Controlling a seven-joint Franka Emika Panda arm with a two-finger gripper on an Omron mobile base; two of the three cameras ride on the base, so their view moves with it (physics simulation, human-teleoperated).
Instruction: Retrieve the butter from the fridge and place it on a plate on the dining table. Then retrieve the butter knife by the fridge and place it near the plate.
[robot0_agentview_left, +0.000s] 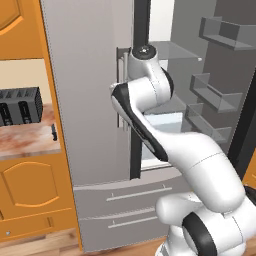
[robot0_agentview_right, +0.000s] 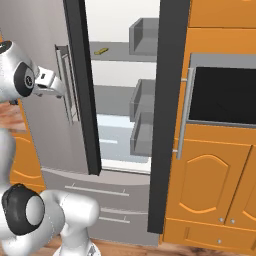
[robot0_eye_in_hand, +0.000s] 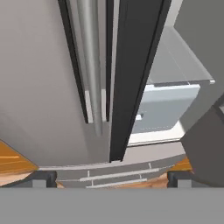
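The tool (robot0_eye_in_hand: 112, 177) hangs released, empty jaws spread wide, facing the fridge (robot0_agentview_left: 90, 100) left door's bar handle (robot0_eye_in_hand: 89, 65). Beyond it, the right base view shows the butter (robot0_agentview_right: 101, 51) on an upper shelf (robot0_agentview_right: 120, 56); the left base view shows a counter (robot0_agentview_left: 25, 135) with a black toaster (robot0_agentview_left: 20, 106).

Fridge (robot0_agentview_left: 90, 100) — right door open (toaster (robot0_agentview_left: 20, 106) leftward)

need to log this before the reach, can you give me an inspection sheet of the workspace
surface: marbled counter left of the fridge
job's things: fridge, right door swung open, left door closed; butter lies on an upper shelf
clutter: black toaster on the counter
grippers: pincer open, empty, facing the closed door's bar handle
cables: nothing seen
surroundings: orange cabinets, dark oven window
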